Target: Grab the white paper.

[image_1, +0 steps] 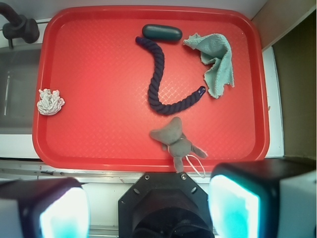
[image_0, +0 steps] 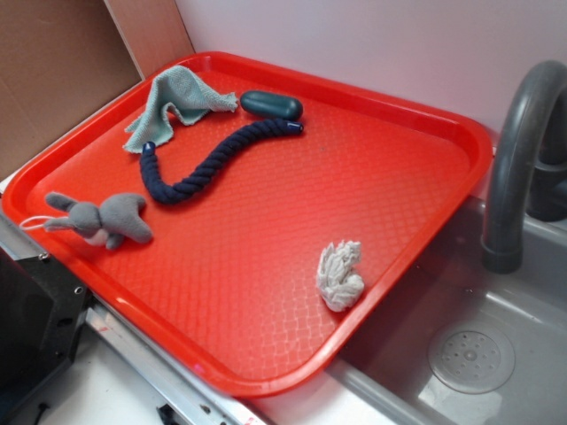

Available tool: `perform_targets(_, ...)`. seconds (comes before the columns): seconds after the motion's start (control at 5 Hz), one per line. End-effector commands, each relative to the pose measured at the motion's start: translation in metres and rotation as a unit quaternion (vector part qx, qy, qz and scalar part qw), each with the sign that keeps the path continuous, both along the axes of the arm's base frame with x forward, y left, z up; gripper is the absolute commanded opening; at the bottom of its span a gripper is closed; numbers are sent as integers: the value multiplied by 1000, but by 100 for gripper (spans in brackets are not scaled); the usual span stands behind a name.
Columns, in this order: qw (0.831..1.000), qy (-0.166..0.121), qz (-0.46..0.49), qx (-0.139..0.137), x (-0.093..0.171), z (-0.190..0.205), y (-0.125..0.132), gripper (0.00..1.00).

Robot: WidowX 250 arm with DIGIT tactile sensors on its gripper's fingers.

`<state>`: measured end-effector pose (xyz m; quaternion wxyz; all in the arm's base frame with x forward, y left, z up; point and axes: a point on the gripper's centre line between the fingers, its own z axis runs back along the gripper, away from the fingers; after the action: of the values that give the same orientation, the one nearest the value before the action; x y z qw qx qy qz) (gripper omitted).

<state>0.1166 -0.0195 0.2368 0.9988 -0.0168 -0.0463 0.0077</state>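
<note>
While the robot's jaws [image_1: 148,210] stand spread wide and empty at the bottom of the wrist view, above the near rim of the red plastic tray surface [image_1: 99,74], the small off-white wad of wrinkled paper [image_1: 50,101] lies well apart from them, far to the left by the tray's edge beside the grey sink [image_0: 496,354]. A grey plush bunny [image_1: 176,141] sits just ahead of the jaws, with a dark blue braided rope [image_1: 163,79], a pale teal cloth [image_1: 215,59] and a dark green oval case [image_1: 162,33] farther off.
</note>
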Motion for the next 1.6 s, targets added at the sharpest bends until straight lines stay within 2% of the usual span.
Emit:
perform_targets(0.0,1000,0,0,0,0,0,0,100)
perform_targets(0.2,991,-38,-124,25,19,-8,-18,100)
perform_targets(0.4,968,-57,-242,41,34,-18,-43,100)
perform_targets(0.6,927,-100,-358,37,51,-39,-74,100)
perform_targets(0.8,876,-100,-471,24,65,-65,-98,100)
perform_targets(1.0,855,-92,-510,29,80,-88,-119,100)
perform_targets(1.2,815,-66,-576,30,91,-109,-140,100)
perform_targets(1.4,790,-24,-610,52,90,-137,-162,100)
